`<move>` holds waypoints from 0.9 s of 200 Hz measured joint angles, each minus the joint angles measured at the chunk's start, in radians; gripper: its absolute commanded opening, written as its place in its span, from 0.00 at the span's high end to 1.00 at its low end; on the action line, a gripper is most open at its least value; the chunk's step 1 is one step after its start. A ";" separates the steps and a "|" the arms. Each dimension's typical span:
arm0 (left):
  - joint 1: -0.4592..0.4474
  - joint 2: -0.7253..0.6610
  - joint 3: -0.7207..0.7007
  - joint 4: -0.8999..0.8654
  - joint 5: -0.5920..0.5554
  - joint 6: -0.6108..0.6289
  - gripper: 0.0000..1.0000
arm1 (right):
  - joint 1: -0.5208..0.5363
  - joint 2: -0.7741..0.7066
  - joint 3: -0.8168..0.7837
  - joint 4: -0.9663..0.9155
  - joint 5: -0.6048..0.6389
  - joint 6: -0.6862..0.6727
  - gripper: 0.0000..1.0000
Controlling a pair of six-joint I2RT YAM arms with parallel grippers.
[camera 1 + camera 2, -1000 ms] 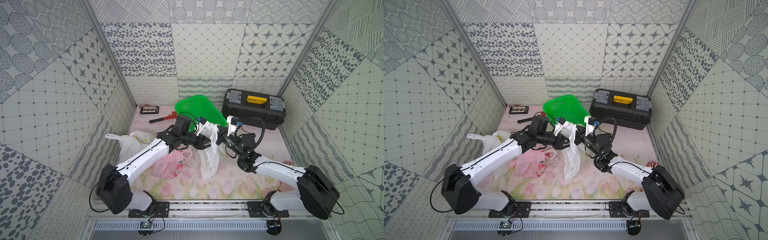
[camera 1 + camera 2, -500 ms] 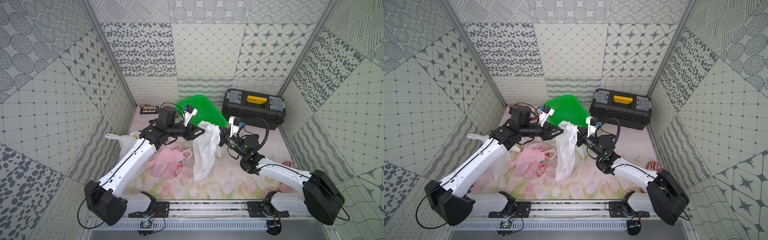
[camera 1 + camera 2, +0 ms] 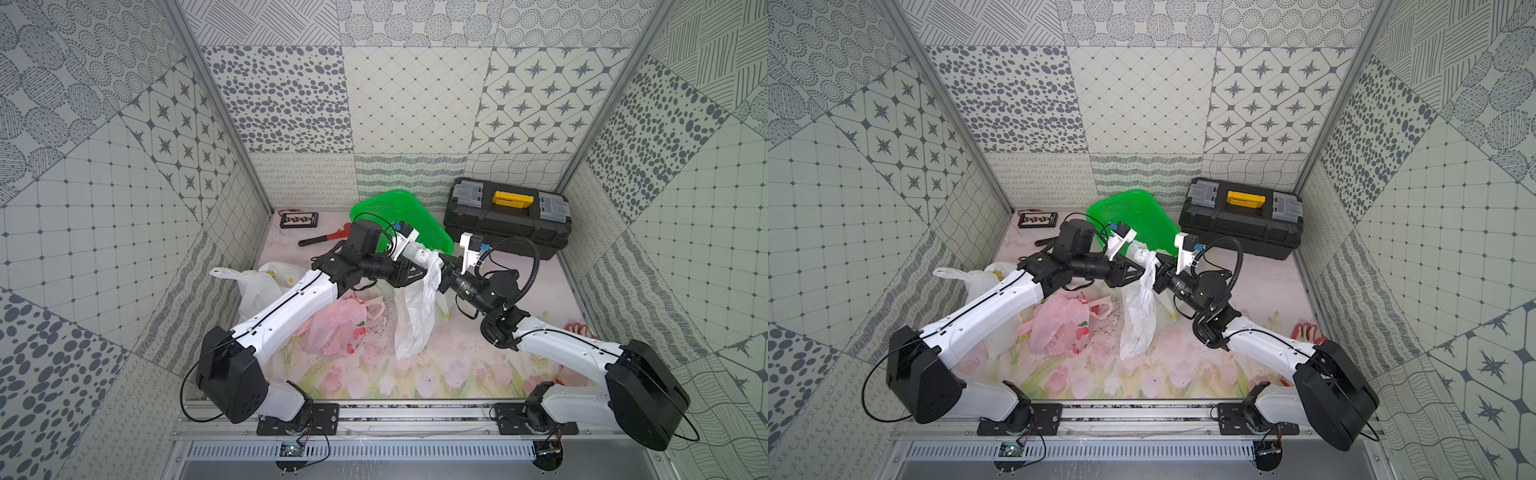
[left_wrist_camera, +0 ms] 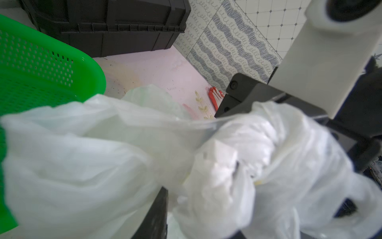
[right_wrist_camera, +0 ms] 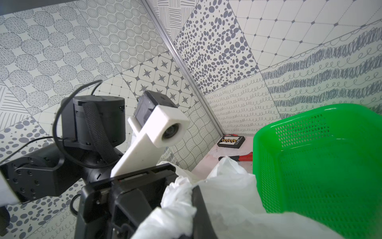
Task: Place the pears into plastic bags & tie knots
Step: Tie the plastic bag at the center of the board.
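Observation:
A white plastic bag (image 3: 411, 320) (image 3: 1138, 316) hangs limp over the middle of the mat, its top bunched between my two grippers. My left gripper (image 3: 420, 272) (image 4: 196, 207) has its fingers round the crumpled top from the left. My right gripper (image 3: 441, 275) (image 5: 194, 192) is shut on the same top from the right. A pink plastic bag (image 3: 336, 328) lies crumpled on the mat under my left arm. Another white plastic bag (image 3: 257, 286) sits by the left wall. No pears show in any view.
A green mesh basket (image 3: 399, 216) lies tipped at the back, just behind the grippers. To its right stands a black toolbox (image 3: 507, 220). A red-headed pipe wrench (image 3: 324, 239) and a small black case (image 3: 299, 219) lie at the back left. Red gloves (image 3: 577, 328) lie by the right wall.
My left gripper left the bag, swung out to the left, then came back to the bunched top with its jaws narrowed. My right gripper kept hold, and the bag swayed a little.

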 measured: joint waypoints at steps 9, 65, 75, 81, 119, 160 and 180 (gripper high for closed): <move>-0.001 0.002 -0.007 0.013 0.002 -0.006 0.70 | 0.005 0.000 0.000 0.004 0.002 0.015 1.00; 0.020 -0.094 -0.077 0.021 -0.009 -0.020 0.66 | 0.024 0.000 -0.002 0.037 0.027 0.032 1.00; 0.037 -0.124 -0.083 0.012 -0.009 -0.019 0.68 | 0.024 0.000 -0.002 0.040 0.027 0.035 1.00; 0.050 -0.142 -0.085 0.003 -0.008 -0.018 0.70 | 0.024 0.000 -0.002 0.041 0.027 0.035 1.00; 0.122 -0.230 -0.082 -0.063 0.011 -0.024 0.81 | 0.024 0.001 -0.002 0.034 0.019 0.034 1.00; 0.140 -0.230 -0.037 -0.087 0.032 -0.083 0.60 | 0.027 0.005 -0.002 0.025 0.006 0.028 1.00; 0.137 -0.216 -0.025 -0.068 0.038 -0.124 0.62 | 0.027 0.005 -0.002 0.020 0.000 0.027 1.00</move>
